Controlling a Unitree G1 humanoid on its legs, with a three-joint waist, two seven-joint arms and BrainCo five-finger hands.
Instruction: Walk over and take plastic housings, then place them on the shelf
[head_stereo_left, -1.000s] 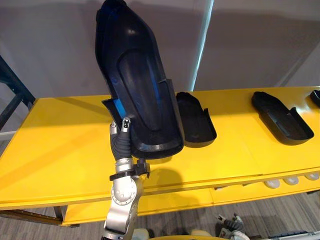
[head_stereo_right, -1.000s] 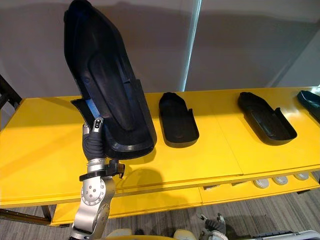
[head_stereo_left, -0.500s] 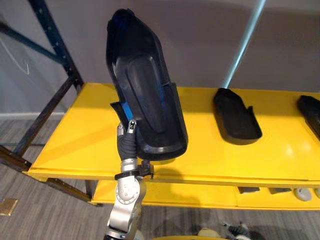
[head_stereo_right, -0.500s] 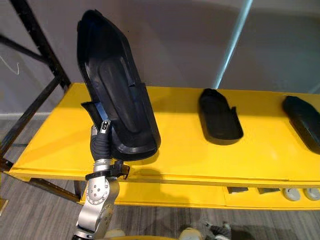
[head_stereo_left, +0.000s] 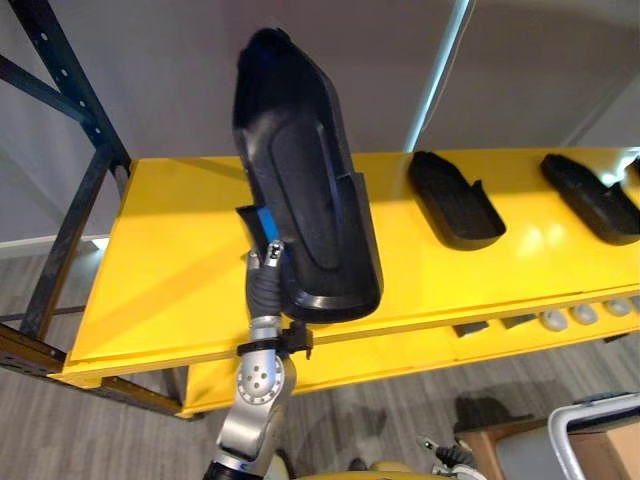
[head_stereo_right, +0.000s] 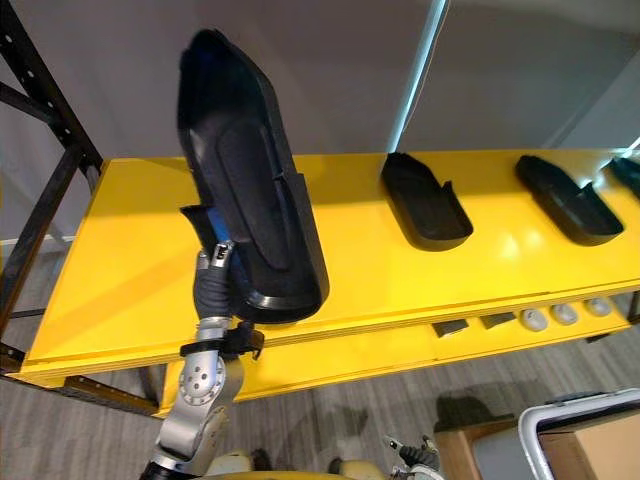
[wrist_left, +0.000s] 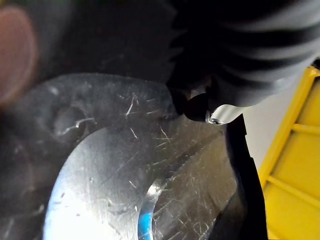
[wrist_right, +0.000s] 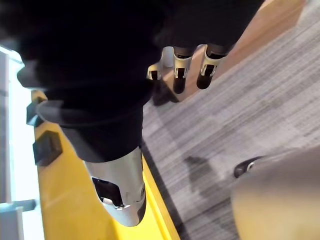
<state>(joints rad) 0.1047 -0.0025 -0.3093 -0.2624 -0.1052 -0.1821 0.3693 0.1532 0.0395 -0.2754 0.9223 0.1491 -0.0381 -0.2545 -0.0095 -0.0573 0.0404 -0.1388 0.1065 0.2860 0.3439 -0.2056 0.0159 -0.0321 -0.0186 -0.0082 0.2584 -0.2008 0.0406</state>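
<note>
A large black plastic housing (head_stereo_left: 305, 190) stands upright above the yellow table (head_stereo_left: 170, 270), and my left hand (head_stereo_left: 264, 277) is shut on its left side edge, near the lower end. Up close in the left wrist view, the housing's scratched glossy surface (wrist_left: 125, 175) lies right against the hand's dark cover (wrist_left: 250, 50). Three more black housings lie flat on the table to the right: one in the middle (head_stereo_left: 455, 200), one further right (head_stereo_left: 592, 197), and the last at the far right edge (head_stereo_right: 628, 175). My right hand (wrist_right: 182, 70) hangs low over the grey floor, fingers relaxed and empty.
A dark metal shelf frame (head_stereo_left: 60, 120) rises at the table's left end. Small white and dark parts (head_stereo_left: 570, 315) sit on the table's lower level at the right. A brown box with a white-rimmed bin (head_stereo_left: 590, 440) stands on the floor at lower right.
The camera has moved, so the whole scene has shifted and the box at lower right has come into view. The housing stays upright in my left hand.
</note>
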